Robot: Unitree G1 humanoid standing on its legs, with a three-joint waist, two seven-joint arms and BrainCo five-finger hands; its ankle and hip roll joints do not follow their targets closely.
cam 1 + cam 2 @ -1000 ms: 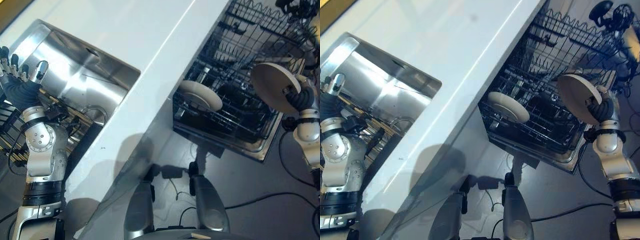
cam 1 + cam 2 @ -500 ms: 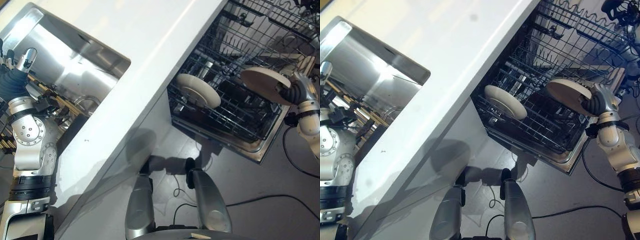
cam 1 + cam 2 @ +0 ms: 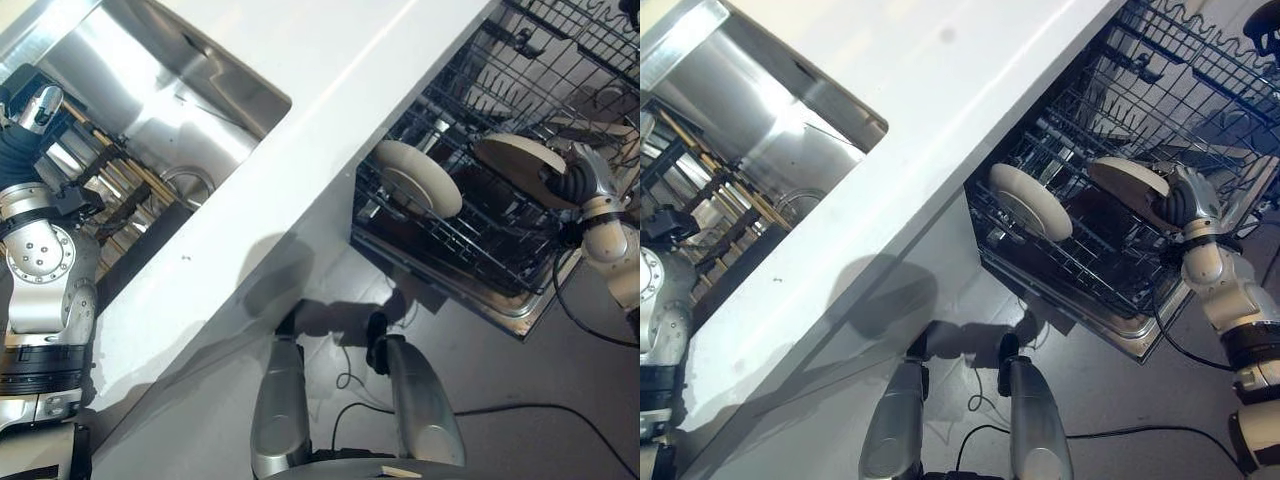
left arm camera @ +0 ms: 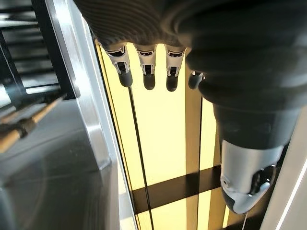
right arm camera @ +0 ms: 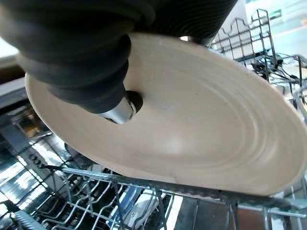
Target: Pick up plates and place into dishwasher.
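Cream plate (image 3: 517, 156) in the right hand (image 3: 578, 180), thumb pinching its face, tilted over the dishwasher rack (image 3: 470, 235). A second plate (image 3: 418, 177) stands in the rack. Left hand (image 4: 144, 67), fingers straight, hangs beside the sink (image 3: 200, 105).

A black wire dishwasher rack (image 3: 470, 250) stands pulled out beside the white countertop (image 3: 330, 90). A round cream plate (image 3: 418, 178) stands on edge in it.

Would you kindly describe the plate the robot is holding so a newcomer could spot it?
Find the pulled-out dishwasher rack beside the white counter. Two cream plates are there; it is the tilted plate in the right hand, not the racked plate standing alone.
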